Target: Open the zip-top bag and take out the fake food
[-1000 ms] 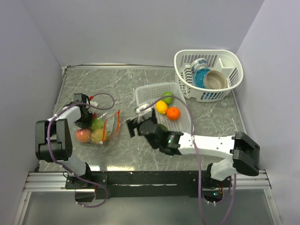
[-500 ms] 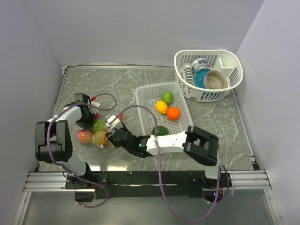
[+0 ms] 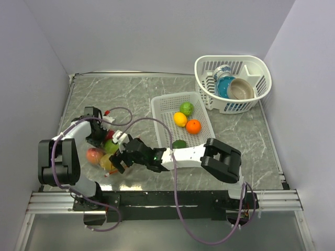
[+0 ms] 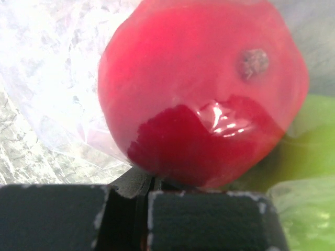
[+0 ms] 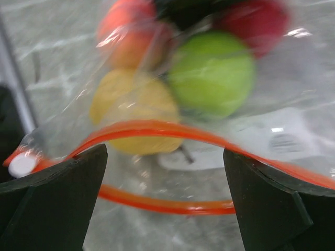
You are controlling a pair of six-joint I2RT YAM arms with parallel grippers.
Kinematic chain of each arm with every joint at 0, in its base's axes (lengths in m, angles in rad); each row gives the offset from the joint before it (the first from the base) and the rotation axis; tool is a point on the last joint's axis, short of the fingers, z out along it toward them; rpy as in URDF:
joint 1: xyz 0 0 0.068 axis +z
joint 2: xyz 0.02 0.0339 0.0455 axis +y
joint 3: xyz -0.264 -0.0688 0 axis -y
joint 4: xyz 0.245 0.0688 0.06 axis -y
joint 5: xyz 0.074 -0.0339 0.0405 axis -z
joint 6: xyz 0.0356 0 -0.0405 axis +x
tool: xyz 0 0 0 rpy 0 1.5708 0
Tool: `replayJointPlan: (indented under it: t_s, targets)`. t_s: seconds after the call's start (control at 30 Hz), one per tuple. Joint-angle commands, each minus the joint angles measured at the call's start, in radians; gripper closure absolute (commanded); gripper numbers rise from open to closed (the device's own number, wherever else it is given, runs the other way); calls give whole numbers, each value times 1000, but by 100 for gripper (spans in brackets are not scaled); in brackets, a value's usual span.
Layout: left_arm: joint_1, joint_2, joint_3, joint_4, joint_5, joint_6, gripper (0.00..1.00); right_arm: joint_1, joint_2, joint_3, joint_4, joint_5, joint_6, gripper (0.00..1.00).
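Observation:
The zip-top bag [image 3: 107, 152] lies at the left of the table with its orange-red zip mouth [image 5: 172, 130] spread open. Inside are peach [image 3: 94, 155], green [image 3: 111, 146], yellow [image 3: 105, 162] and red [image 3: 109, 135] fake fruits. My left gripper [image 3: 97, 132] is shut on the bag's far end; its fingers [image 4: 209, 219] pinch plastic under the red fruit [image 4: 204, 89]. My right gripper [image 3: 119, 152] is open at the bag's mouth, its fingers [image 5: 57, 198] on either side of the zip loop. The green fruit [image 5: 212, 73] and yellow fruit [image 5: 136, 104] lie just beyond it.
A flat white basket [image 3: 159, 107] right of the bag holds green, yellow, orange and dark green fruits. A white slotted basket [image 3: 259, 68] with blue and tan dishes stands at the back right. A purple cable [image 3: 123, 112] loops near the left arm.
My right arm has swung left from the flat basket to the bag's mouth, with its jaws open. The left gripper has stayed shut on the bag.

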Motion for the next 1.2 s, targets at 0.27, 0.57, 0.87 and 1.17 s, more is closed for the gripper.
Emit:
replayJointPlan:
  t_s: [0.27, 0.57, 0.87, 1.17]
  targets:
    - [-38, 25, 27, -3, -16, -51, 99, 22, 82, 46, 88, -222, -2, 0]
    - [-75, -6, 14, -32, -16, -64, 99, 25, 174, 111, 192, -149, -37, 0]
    - [-81, -9, 7, -35, -5, -65, 99, 51, 225, 193, 240, -106, -51, 0]
    - [-83, -15, 10, -49, 7, -65, 99, 52, 283, 273, 121, -119, -47, 5]
